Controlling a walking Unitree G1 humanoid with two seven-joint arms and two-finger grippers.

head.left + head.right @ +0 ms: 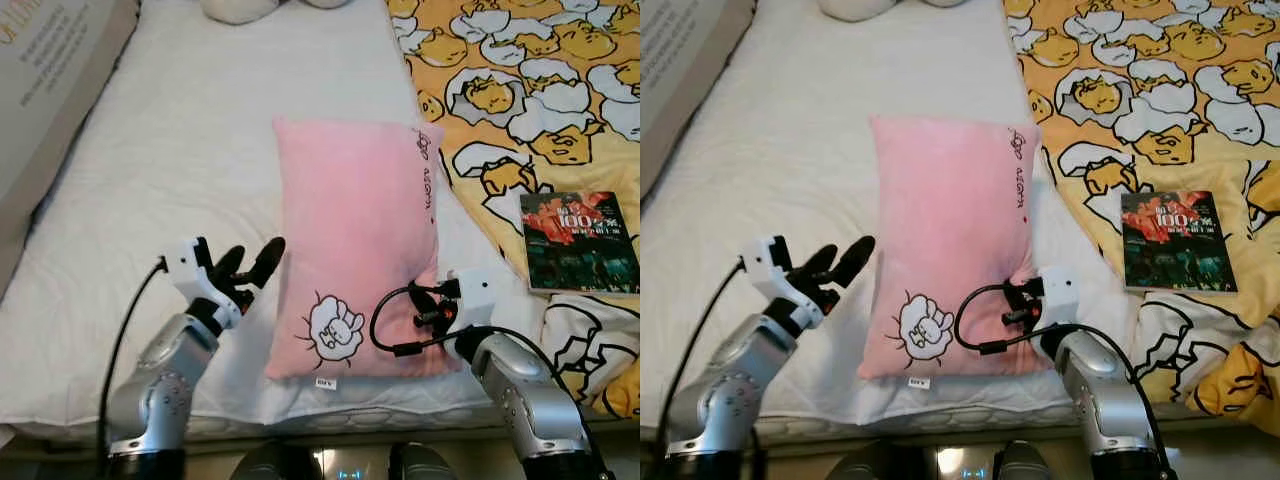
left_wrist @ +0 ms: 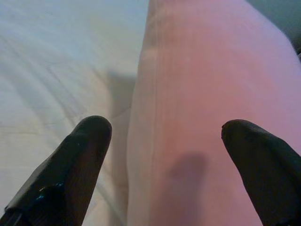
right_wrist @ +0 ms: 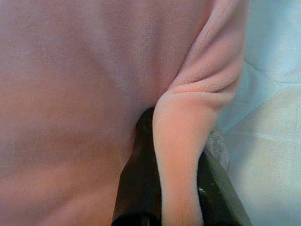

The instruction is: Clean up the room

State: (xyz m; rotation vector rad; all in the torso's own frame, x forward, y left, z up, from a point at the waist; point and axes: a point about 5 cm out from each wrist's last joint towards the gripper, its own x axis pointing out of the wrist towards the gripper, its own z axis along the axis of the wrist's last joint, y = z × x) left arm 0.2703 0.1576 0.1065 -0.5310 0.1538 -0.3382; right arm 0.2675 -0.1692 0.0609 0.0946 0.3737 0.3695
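Note:
A pink pillow (image 1: 350,240) with a white cartoon print lies lengthwise on the white mattress (image 1: 170,150). My right gripper (image 3: 176,155) is shut on the pillow's right edge near its front corner, a fold of pink fabric pinched between its fingers (image 3: 141,179). In the head views the right wrist (image 1: 465,300) presses against that edge. My left gripper (image 1: 255,265) is open just left of the pillow's front left side, its fingertips (image 2: 89,141) spread with the pillow's edge (image 2: 188,94) between them.
A yellow cartoon-print blanket (image 1: 520,90) covers the bed's right side, with a dark book (image 1: 577,241) on it. A large grey-beige cushion stands at the left. Plush white items (image 1: 240,8) lie at the bed's far end.

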